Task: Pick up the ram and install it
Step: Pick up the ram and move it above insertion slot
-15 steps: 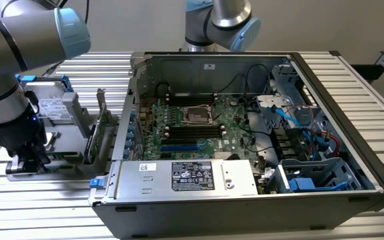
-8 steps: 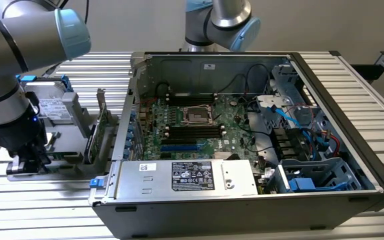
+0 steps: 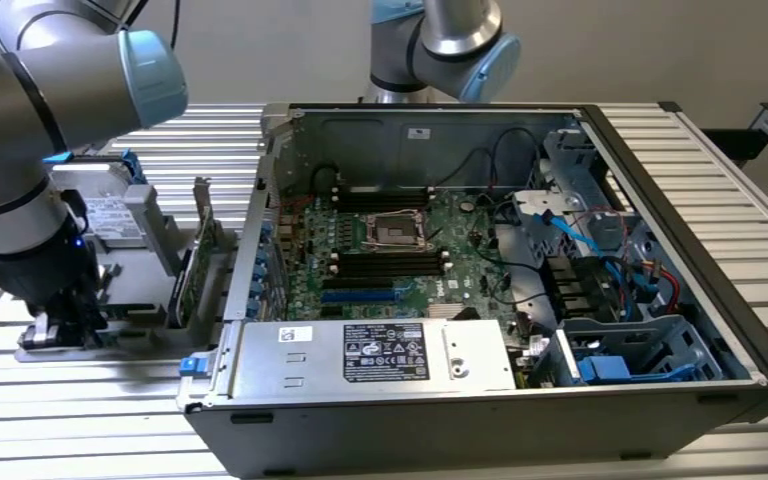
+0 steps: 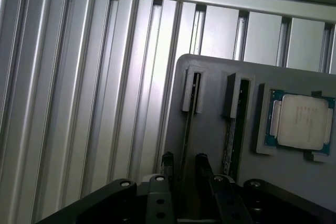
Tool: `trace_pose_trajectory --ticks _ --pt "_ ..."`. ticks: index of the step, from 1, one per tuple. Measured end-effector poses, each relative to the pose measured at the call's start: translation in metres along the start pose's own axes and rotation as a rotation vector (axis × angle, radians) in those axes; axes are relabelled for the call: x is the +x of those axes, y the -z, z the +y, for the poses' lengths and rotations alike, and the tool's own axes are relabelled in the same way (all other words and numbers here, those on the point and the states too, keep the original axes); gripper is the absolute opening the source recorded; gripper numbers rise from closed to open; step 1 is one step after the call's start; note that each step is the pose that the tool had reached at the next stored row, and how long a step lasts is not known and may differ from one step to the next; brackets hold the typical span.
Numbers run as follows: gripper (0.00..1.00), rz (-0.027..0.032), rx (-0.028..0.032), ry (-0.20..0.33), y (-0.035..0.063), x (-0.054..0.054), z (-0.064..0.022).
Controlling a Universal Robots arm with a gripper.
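The fingers (image 4: 201,165) stand parted, one on each side of the ram (image 4: 189,121), not clamped on it. The ram sits on edge in a slot near a corner of the grey holder (image 4: 210,129), which also carries a processor (image 4: 300,121) and rests on the slatted tabletop (image 4: 94,103).

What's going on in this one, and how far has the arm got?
The arm's gripper is down at the grey holder beside the open computer case. Its jaws stand open, one on each side of the ram, which sits on edge in its slot and has not yet been lifted. A second stick and a processor sit in the same holder.
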State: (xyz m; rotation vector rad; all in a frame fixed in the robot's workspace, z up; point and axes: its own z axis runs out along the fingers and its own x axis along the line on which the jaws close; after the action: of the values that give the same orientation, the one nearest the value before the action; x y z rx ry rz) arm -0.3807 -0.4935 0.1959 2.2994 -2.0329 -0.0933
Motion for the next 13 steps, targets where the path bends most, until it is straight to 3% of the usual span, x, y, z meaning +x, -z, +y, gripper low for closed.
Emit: trace_pose_trajectory --ticks 8,13 --pt "0.31 0.0003 0.0001 0.0 -0.0013 -0.0015 -0.0009" --pt "0.31 0.0066 -0.0009 -0.001 -0.0018 -0.0016 -0.001"
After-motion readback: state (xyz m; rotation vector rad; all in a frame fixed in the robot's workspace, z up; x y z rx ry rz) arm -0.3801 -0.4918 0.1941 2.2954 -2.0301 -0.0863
